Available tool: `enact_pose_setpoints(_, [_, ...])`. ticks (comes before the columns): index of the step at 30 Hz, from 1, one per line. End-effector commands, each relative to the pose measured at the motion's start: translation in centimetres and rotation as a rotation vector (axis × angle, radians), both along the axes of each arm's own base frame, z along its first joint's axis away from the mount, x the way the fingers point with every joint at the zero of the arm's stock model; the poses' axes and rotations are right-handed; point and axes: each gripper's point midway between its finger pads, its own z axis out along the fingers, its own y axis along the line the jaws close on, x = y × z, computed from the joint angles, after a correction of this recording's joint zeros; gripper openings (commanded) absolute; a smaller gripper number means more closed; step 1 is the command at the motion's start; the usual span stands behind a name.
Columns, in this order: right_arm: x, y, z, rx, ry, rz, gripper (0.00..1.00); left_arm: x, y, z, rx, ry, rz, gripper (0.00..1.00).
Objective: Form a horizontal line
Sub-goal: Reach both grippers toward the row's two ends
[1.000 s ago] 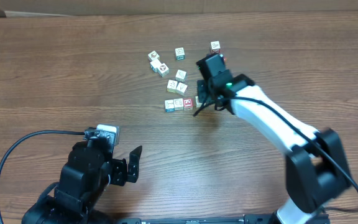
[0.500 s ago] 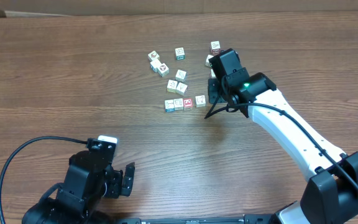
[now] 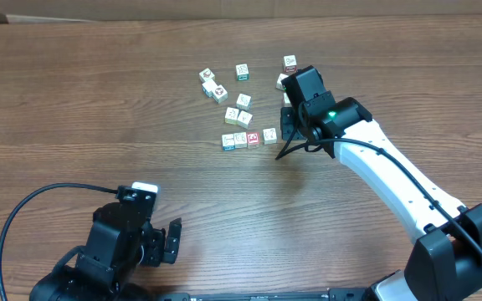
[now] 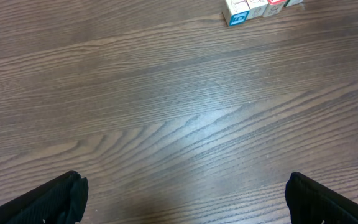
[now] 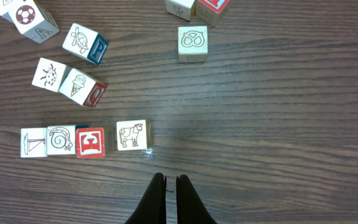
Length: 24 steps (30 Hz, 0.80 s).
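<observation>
1. The clearest writing is a white "E" on the red cube [image 5: 90,142], third in the horizontal line [image 5: 64,141]. The line's other tops carry drawings: what looks like a post, a snail, and a cow on the cow cube [image 5: 133,135].
2. Among the loose cubes, the turtle cube [image 5: 82,41] has a "P" on its blue side. The ice-cream cube [image 5: 76,84] has a red-side letter that looks like "Q", and the football cube [image 5: 28,17] shows an "A". The pretzel cube [image 5: 192,42] shows no readable letter.
3. In the left wrist view, the blue side of the line's end cube bears a mark too small to read.
4. The line's long axis runs crosswise to the direction in which the right pincer [image 5: 169,177] points. Its drawings stand upright in the right wrist view.
5. Three cubes sit edge to edge. The cow cube stands just apart from the "E", nearer to the right pincer.
6. The line lies on the bench [image 5: 278,124], near the right pincer, ahead of its tips and off toward the left arm's side. The cow cube is its nearest member.
7. The right pincer is pressed together with nothing in it, clear of every cube.
8. The left pincer [image 4: 184,180] is spread wide over bare bench, much farther from the line than the right pincer.
</observation>
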Motion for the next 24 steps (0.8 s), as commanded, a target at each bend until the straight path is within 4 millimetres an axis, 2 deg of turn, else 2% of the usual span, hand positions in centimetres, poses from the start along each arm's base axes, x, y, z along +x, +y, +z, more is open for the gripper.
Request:
enact_pose_setpoints(1, [0.2,0.0,0.3,0.012,-0.008,-0.008,0.04,0.0,0.1,0.1,0.019,-0.013,-0.016,0.99])
enact_pose_setpoints(3, [0.2,0.1,0.4,0.014,-0.011,-0.009,0.04,0.9,-0.5,0.8,-0.011,-0.056,-0.017,1.0])
enact_pose_setpoints(8, [0.7,-0.7,0.4,0.015,-0.015,-0.03,0.04,2.6,-5.6,4.6,-0.346,-0.143,-0.073,0.99])
enact_pose_setpoints(11, [1.0,-1.6,0.4,0.016,-0.015,-0.053,0.04,4.1,-6.5,6.7,-0.399,-0.235,-0.085,0.99])
enact_pose_setpoints(14, [1.2,-1.7,0.4,0.039,-0.007,-0.022,0.04,5.9,-7.2,7.7,-0.392,-0.3,-0.111,1.0])
enact_pose_setpoints(16, [1.5,-1.8,0.4,0.05,-0.009,-0.019,0.04,7.6,-7.6,7.1,-0.362,-0.296,-0.104,1.0])
enact_pose_setpoints(17, [1.6,-1.9,0.4,0.052,-0.009,-0.023,0.04,8.6,-7.7,6.3,-0.351,-0.269,-0.076,1.0])
enact_pose_setpoints(21, [1.8,-2.3,0.1,0.057,-0.004,-0.032,0.04,12.6,-8.8,1.2,-0.329,-0.092,-0.018,1.0])
enact_pose_setpoints(24, [1.8,-2.7,-0.4,0.048,0.013,-0.037,0.04,15.1,-10.1,-1.3,-0.395,0.036,-0.038,1.0])
